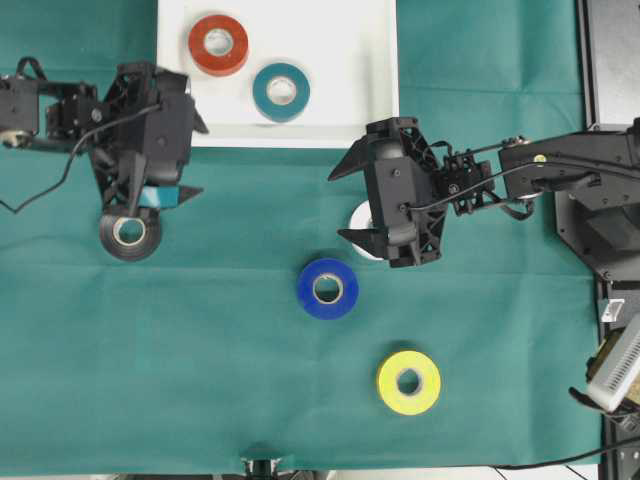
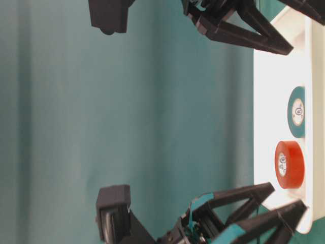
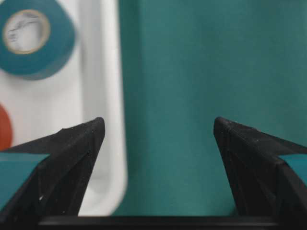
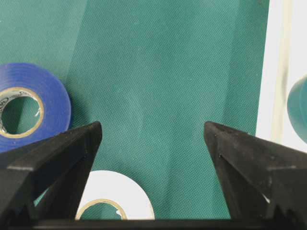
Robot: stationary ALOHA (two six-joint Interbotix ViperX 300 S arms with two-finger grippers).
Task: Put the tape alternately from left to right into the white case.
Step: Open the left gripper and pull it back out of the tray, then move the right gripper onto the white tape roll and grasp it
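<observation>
The white case (image 1: 375, 70) lies at the back and holds a red-orange tape roll (image 1: 218, 44) and a teal one (image 1: 281, 91). My left gripper (image 1: 200, 158) hovers open and empty at the case's front left corner, with the case rim (image 3: 103, 96) and the teal roll (image 3: 33, 36) ahead of it. A black roll (image 1: 130, 235) lies on the cloth just under that arm. My right gripper (image 1: 340, 205) is open and empty above the cloth. The white roll (image 4: 120, 196) sits partly under its lower finger. Blue (image 1: 328, 288) and yellow (image 1: 408, 382) rolls lie nearer the front.
A green cloth (image 1: 200, 380) covers the table. Grey equipment (image 1: 610, 60) and a stand stay along the right edge. In the table-level view both grippers (image 2: 288, 197) (image 2: 306, 35) reach toward the case (image 2: 279, 101).
</observation>
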